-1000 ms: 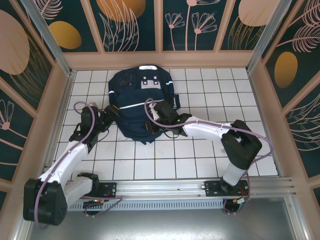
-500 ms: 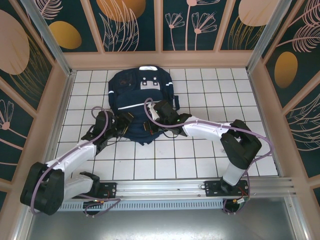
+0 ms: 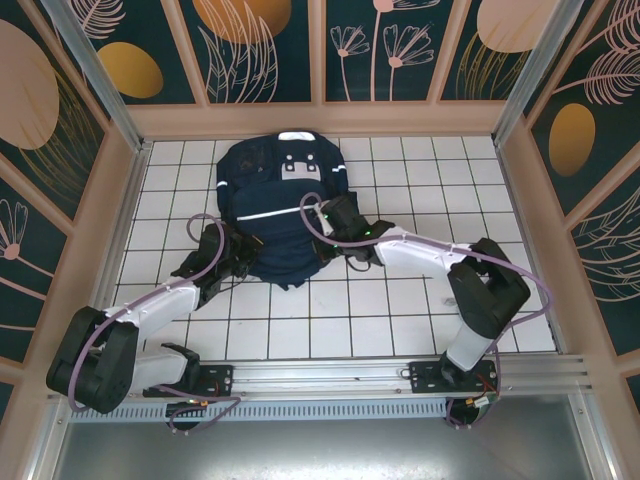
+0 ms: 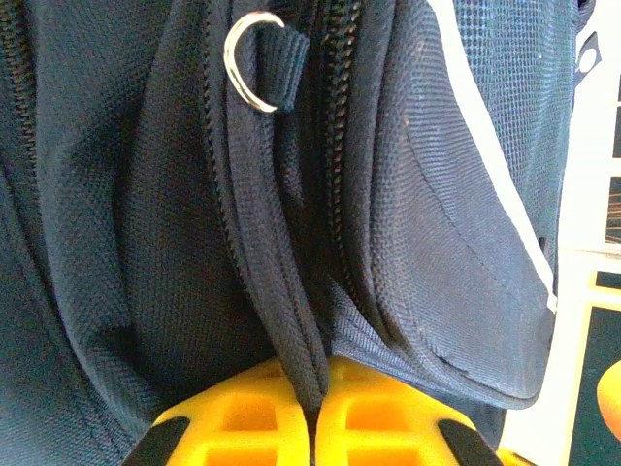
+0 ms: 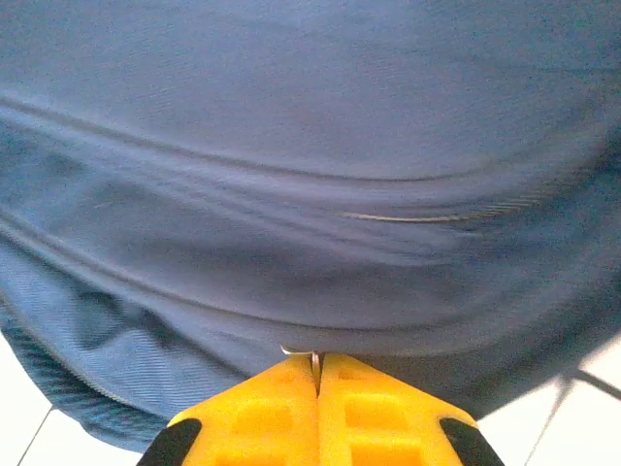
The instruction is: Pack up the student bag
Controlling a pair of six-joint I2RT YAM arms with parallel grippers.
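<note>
I've got the left gripper clamped on a zipper seam on the bag's left side, and the right gripper pinching a small metal zipper tab on its right. My worry is that both grips are thin, so an uneven tug could slip them off. The bag lies flat on the tiles between them, long axis pointing away from the arms, top farthest.

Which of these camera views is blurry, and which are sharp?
Right wrist view: the student bag is smeared by blur, weave unreadable. Left wrist view: sharp, mesh weave and metal ring crisp. Top view: evenly lit, in focus.
</note>
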